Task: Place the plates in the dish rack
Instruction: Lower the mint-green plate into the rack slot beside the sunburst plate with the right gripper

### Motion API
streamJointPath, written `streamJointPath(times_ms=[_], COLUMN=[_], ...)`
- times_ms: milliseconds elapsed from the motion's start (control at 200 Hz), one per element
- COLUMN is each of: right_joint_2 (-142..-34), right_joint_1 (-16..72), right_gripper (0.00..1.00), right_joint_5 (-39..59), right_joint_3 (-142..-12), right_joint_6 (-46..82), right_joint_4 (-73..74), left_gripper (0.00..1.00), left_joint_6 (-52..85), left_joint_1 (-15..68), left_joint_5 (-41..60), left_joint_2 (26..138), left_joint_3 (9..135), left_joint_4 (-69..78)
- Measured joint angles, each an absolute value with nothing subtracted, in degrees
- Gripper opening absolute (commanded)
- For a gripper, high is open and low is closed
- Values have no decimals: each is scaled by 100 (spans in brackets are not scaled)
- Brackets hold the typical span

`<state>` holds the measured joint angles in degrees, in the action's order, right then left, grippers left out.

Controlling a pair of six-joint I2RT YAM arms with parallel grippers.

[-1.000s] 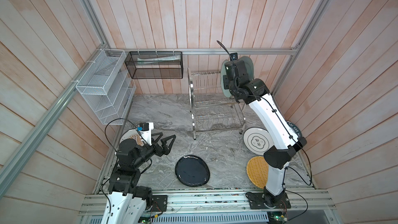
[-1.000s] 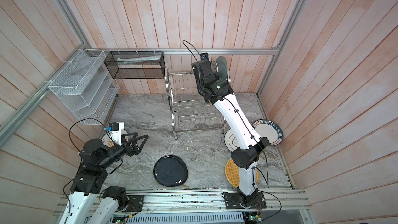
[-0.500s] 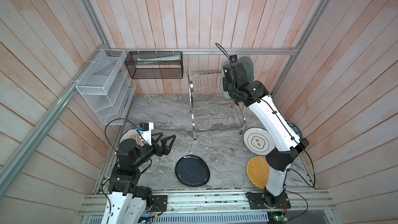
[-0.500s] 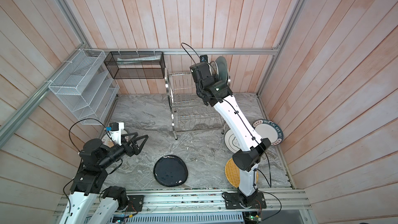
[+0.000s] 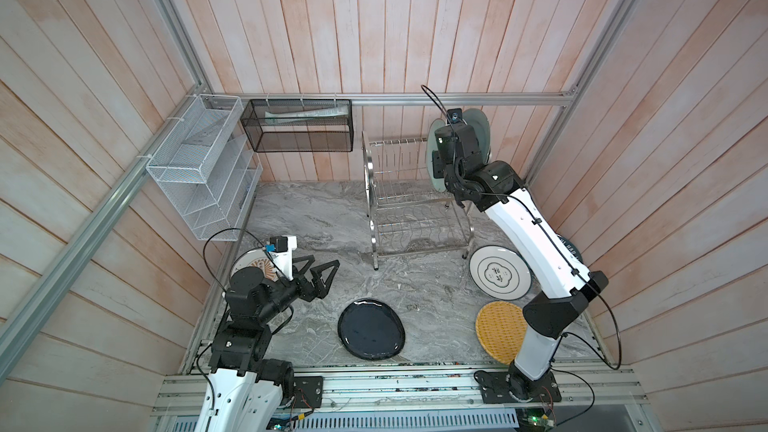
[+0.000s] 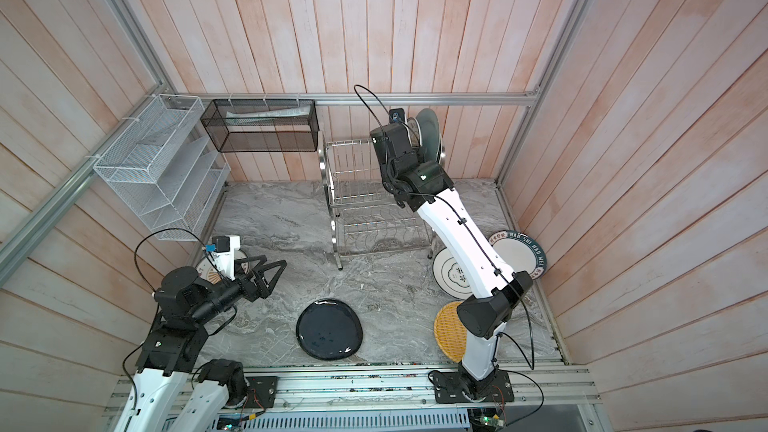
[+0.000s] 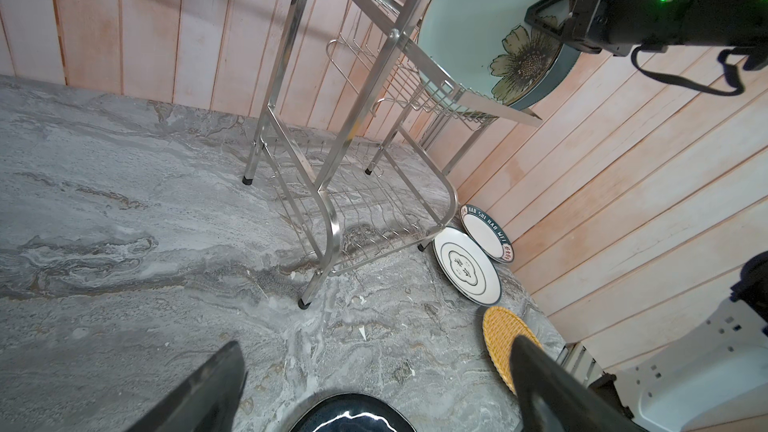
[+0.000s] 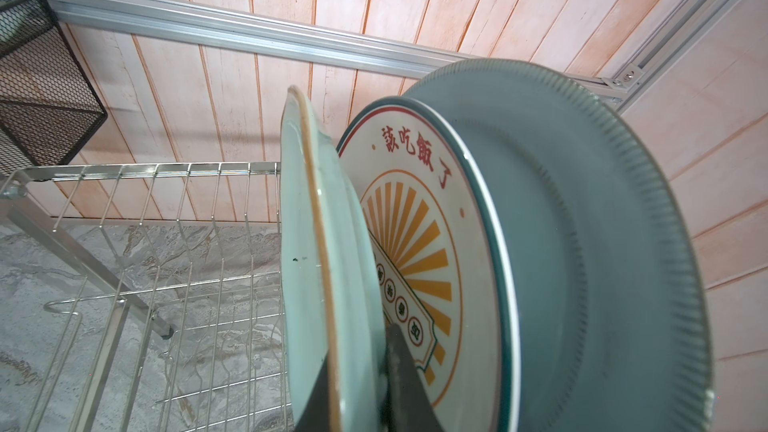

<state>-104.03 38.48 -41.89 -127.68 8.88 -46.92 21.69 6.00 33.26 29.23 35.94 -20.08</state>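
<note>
Pale green plate, glossy round disc, rim in right pincer

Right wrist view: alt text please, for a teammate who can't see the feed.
The right end effector grips the rim of a pale green plate, held on edge at the dish rack top tier. Beside it stand an orange-sunburst plate and, beyond that, a grey-blue plate; the wire prongs on its other side hold nothing.

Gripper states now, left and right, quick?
Left gripper: open, holding nothing.
Right gripper: closed on the pale green flowered plate rim, at the dish rack.
</note>
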Motion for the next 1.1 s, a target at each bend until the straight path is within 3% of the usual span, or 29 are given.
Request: streamJointPath(times_ms=[130, 715, 950, 1100], right_joint_2=[-10405, -10405, -10405, -10401], right_joint_1=[3837, 3763, 3760, 3756], right_gripper=[25, 28, 39, 40], right_joint_5=[-4064, -3760, -3739, -3741], right_joint_3=[-12853, -13082, -13082, -13045], right_joint_6=[864, 825, 777, 764], right_joint_4=[-4759, -4803, -4803, -4794], left_gripper=[100, 100, 100, 100], left_joint_6=[2185, 2209, 2209, 2206], left_joint_1=[600, 600, 600, 600], left_joint_5=[3326, 3328, 3328, 3328], left_joint_2=[2926, 2958, 2958, 2958], left_joint_3=[3588, 3588, 3588, 3588], left_joint_4=[-2010, -2010, -2010, -2010])
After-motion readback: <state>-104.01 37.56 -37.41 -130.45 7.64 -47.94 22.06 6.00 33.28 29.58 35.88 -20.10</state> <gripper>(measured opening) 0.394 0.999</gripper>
